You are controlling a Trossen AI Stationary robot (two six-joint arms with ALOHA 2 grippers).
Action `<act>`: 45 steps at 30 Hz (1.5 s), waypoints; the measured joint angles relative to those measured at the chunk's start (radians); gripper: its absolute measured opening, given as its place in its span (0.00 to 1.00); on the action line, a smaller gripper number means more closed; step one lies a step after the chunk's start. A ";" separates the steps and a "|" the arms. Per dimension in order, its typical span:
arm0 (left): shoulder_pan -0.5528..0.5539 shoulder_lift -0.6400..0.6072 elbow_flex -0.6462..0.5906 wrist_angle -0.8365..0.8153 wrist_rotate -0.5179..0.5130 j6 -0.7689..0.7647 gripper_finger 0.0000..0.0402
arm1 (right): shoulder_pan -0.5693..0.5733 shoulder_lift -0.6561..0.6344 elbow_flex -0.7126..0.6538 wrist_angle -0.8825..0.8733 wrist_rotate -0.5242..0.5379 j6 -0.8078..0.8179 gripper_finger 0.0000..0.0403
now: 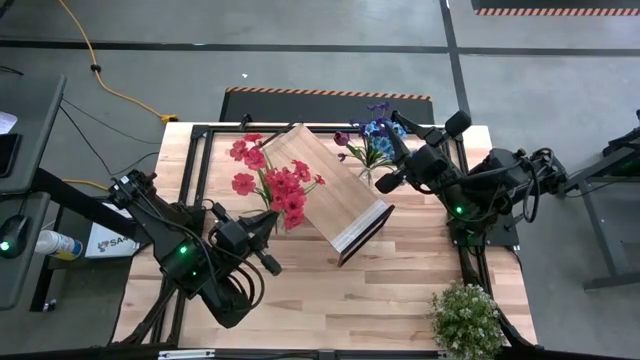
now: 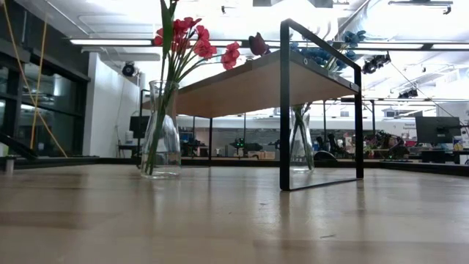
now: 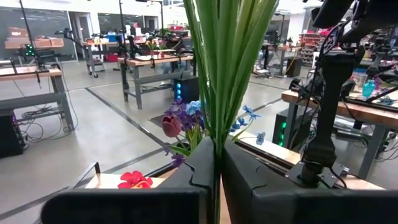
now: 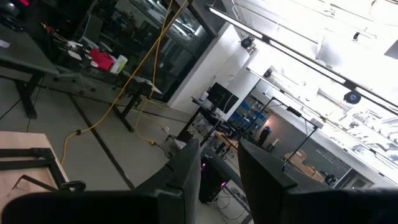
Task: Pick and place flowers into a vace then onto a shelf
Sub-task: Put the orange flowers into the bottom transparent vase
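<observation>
The left gripper (image 1: 277, 228) is closed on the green stems of the red flowers (image 1: 270, 178), which stand in a clear glass vase (image 2: 161, 132) on the table (image 1: 400, 290), just left of the shelf (image 1: 330, 190). The shelf sits at mid-table. The right gripper (image 1: 385, 183) hovers slightly parted and empty beside the blue and purple flowers (image 1: 372, 135) in a second vase (image 2: 301, 139) at the shelf's far right.
</observation>
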 joint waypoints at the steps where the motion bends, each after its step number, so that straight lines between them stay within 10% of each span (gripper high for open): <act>1: 0.000 0.000 0.000 0.000 0.000 0.000 0.15 | 0.000 0.000 0.000 0.000 0.000 0.000 0.25; 45: 0.065 -0.213 0.002 -0.051 -0.002 0.140 0.08 | 0.000 0.001 0.000 -0.004 -0.002 0.023 0.25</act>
